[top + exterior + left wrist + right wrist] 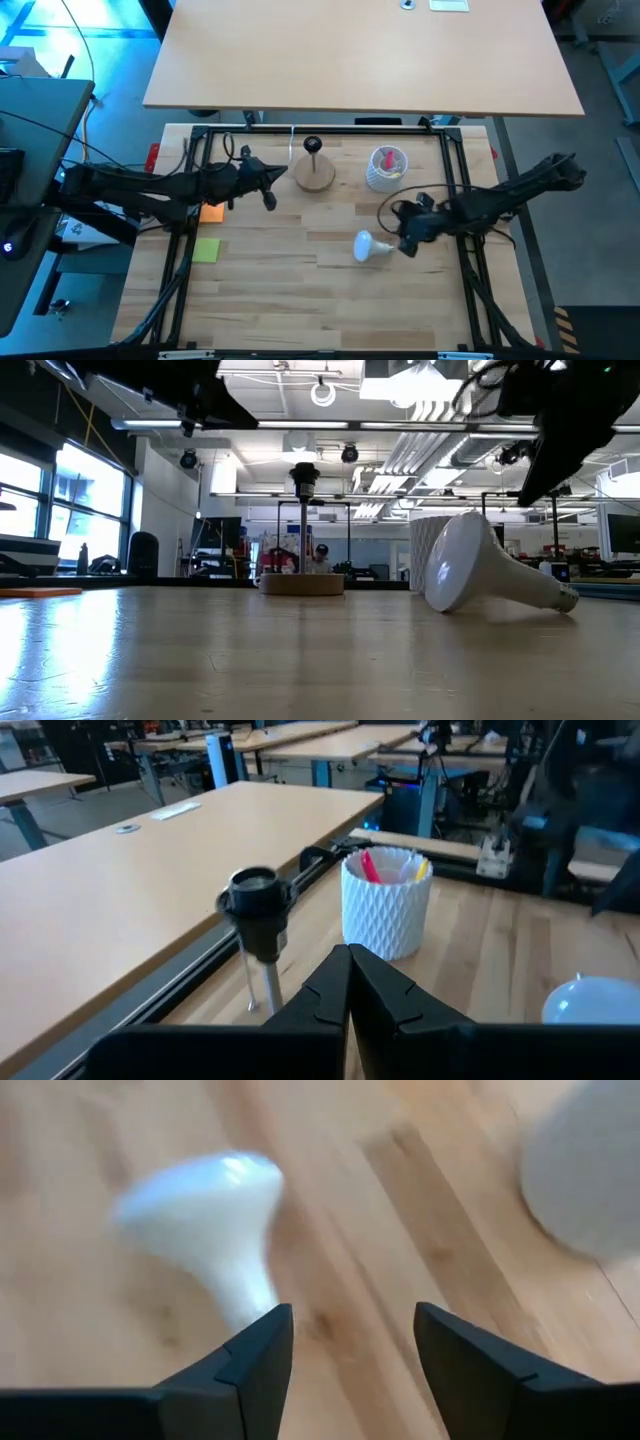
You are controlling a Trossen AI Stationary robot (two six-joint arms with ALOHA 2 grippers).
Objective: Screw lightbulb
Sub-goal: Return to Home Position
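Observation:
The white frosted lightbulb (368, 246) lies on its side on the wooden table, right of the middle, with its round head toward the left and its screw base (565, 598) toward the right. My right gripper (405, 243) is open just right of the bulb and above its base. In the right wrist view the bulb's neck (240, 1285) runs down behind one finger (262, 1352). My left gripper (272, 190) is shut and empty just left of the wooden disc (314, 178) with its black socket stem (255, 902).
A white ribbed cup (387, 168) with red and yellow items stands right of the disc at the back. A yellow note (206, 250) and an orange piece (212, 212) lie at the left. Black frame rails (462, 170) border the table. A second tabletop (360, 60) stands beyond.

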